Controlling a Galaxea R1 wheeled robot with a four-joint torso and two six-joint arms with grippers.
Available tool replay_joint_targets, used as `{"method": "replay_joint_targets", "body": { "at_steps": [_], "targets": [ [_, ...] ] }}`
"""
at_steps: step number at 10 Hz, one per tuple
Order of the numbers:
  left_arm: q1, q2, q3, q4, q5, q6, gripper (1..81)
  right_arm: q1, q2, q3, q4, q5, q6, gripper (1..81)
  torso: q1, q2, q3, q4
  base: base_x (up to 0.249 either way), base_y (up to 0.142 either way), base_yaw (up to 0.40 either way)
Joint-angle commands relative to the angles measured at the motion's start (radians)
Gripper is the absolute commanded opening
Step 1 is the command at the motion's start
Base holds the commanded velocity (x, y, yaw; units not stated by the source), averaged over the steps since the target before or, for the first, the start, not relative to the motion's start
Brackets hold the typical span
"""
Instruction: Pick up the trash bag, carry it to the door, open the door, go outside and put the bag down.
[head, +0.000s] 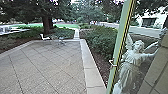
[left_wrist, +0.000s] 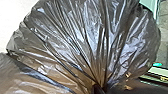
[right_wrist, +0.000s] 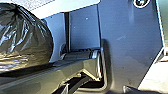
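No lettering, label, brand, number or sign can be read in any view.

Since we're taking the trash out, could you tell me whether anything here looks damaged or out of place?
Nothing stands out: the bag shows no visible tear, the statue stands upright, and the paving shows no spill.
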Motion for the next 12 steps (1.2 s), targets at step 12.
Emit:
{"method": "replay_joint_targets", "body": {
  "at_steps": [12],
  "targets": [
    [-0.043,-0.013,0.013,-0.006,0.080,0.001,1.0,0.045,0.008,0.023,-0.004,-0.040,-0.006,81.1,-0.001,-0.001,0.000,0.000,0.059,0.000,0.000]
  ]
}}
